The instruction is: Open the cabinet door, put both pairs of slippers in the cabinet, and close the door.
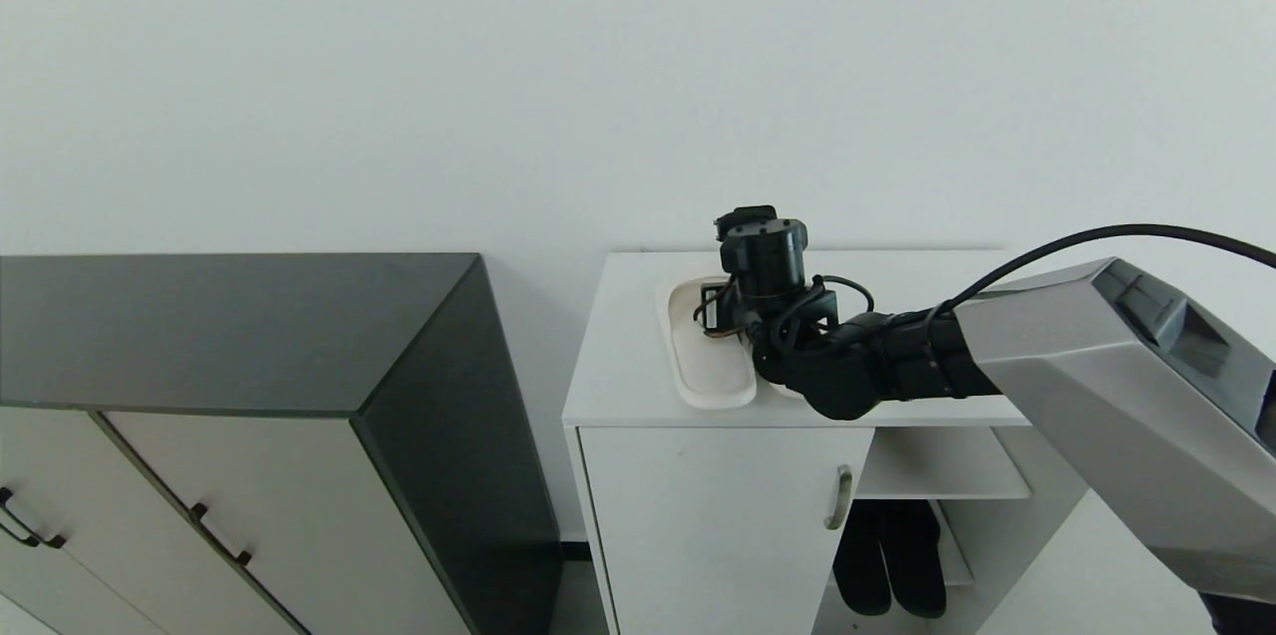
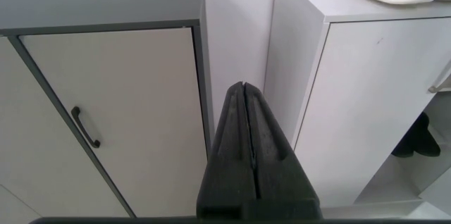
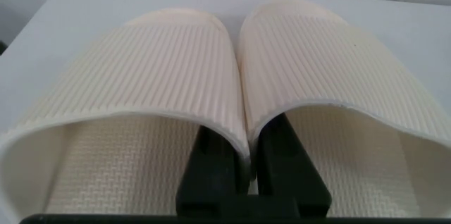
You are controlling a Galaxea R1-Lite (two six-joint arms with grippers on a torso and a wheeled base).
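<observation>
A pair of cream slippers (image 1: 710, 361) lies side by side on top of the white cabinet (image 1: 623, 366). My right gripper (image 1: 720, 312) is at their openings. In the right wrist view one finger (image 3: 208, 175) sits inside the left slipper (image 3: 148, 76) and the other inside the right slipper (image 3: 331, 62). The right gripper (image 3: 248, 155) is shut on their two touching inner walls. A black pair of slippers (image 1: 890, 555) stands in the cabinet's open right half. My left gripper (image 2: 244, 139) hangs low in front of the furniture, shut and holding nothing.
The white cabinet's left door (image 1: 718, 525) is closed, with its handle (image 1: 840, 496) at the inner edge. A shelf (image 1: 937, 466) spans the open half above the black pair. A dark-topped cabinet (image 1: 229, 326) with handled doors (image 2: 106, 111) stands to the left, a narrow gap between them.
</observation>
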